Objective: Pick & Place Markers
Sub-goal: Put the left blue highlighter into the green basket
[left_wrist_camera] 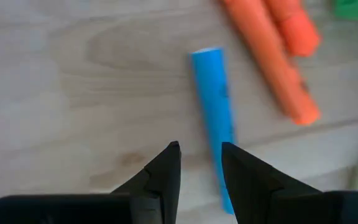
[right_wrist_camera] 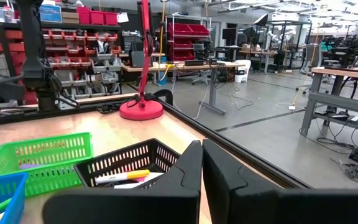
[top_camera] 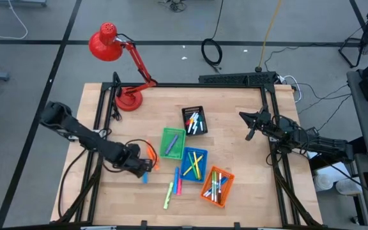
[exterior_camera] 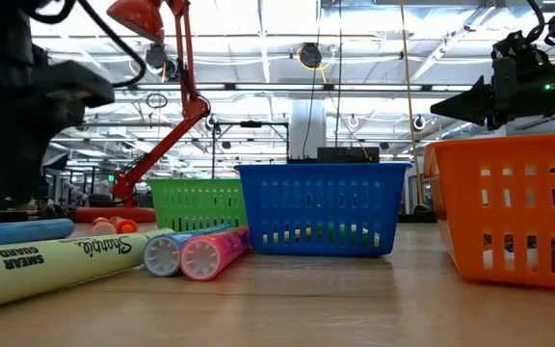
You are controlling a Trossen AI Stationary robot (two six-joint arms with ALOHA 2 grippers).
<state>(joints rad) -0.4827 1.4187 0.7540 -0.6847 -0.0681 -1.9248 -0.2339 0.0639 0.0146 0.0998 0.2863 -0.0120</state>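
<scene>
Loose markers lie on the wooden table: a blue one (left_wrist_camera: 211,106) (top_camera: 144,177), two orange ones (left_wrist_camera: 269,56) (top_camera: 151,153), and yellow-green (top_camera: 168,195), pink (top_camera: 179,185) and blue ones near the baskets. My left gripper (left_wrist_camera: 201,155) (top_camera: 142,166) hovers low over the blue marker, narrowly open; the marker's near end is hidden behind one finger (left_wrist_camera: 241,174). My right gripper (right_wrist_camera: 202,155) (top_camera: 251,124) waits shut, raised by the table's right edge. More markers fill the baskets.
Four mesh baskets stand mid-table: black (top_camera: 194,120), green (top_camera: 172,142), blue (top_camera: 193,163) and orange (top_camera: 217,185). A red desk lamp (top_camera: 117,64) stands at the far left corner. Black frame rails (top_camera: 273,147) run along the table's left and right sides.
</scene>
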